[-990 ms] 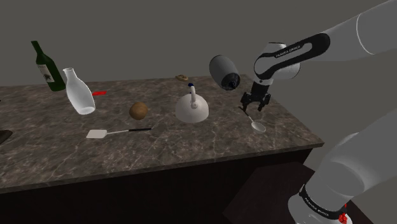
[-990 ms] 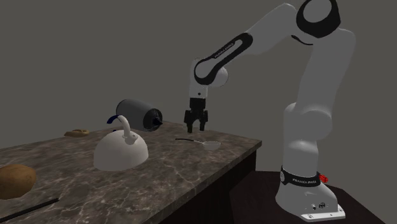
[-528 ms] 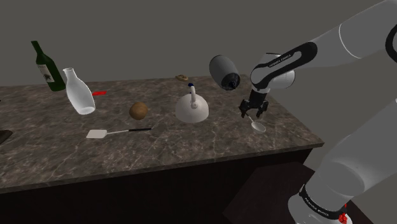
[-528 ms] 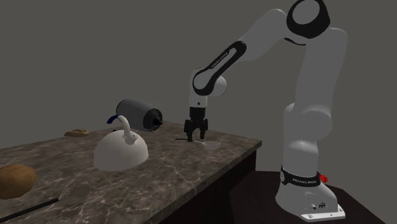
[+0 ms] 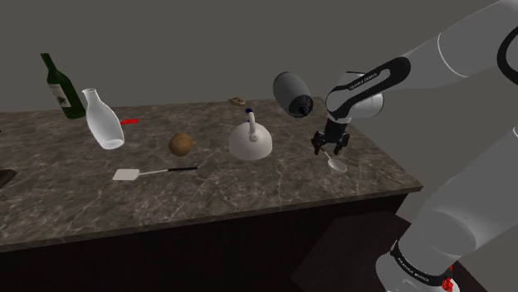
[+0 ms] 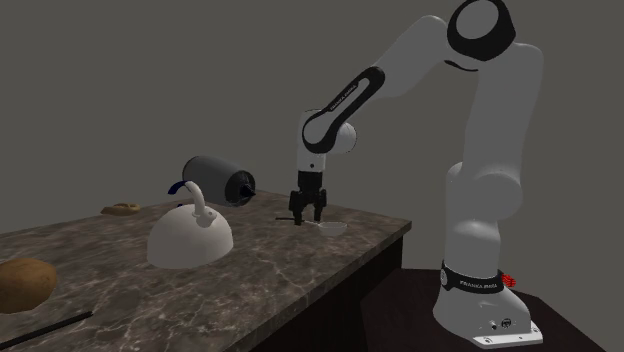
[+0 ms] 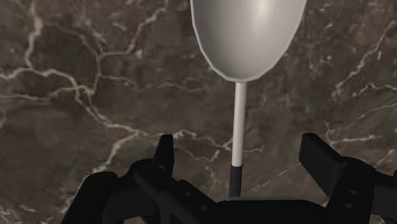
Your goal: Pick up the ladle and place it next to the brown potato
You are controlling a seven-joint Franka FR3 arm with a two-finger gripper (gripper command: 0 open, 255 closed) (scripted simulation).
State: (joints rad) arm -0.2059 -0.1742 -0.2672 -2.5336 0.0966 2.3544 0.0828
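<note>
Wrist view: gripper (image 7: 240, 156) spread, straddling the thin handle of the ladle (image 7: 247, 35) without touching; its bowl lies just ahead of the hand on the marbled counter (image 7: 83, 76). Risk: if the jaws close too high or off-centre, the handle could slip free.

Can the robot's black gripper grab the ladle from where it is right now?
Probably yes. The gripper is right over the ladle on the marble countertop, its fingers open on either side of the thin handle, not touching it. Nothing lies in between.
</note>
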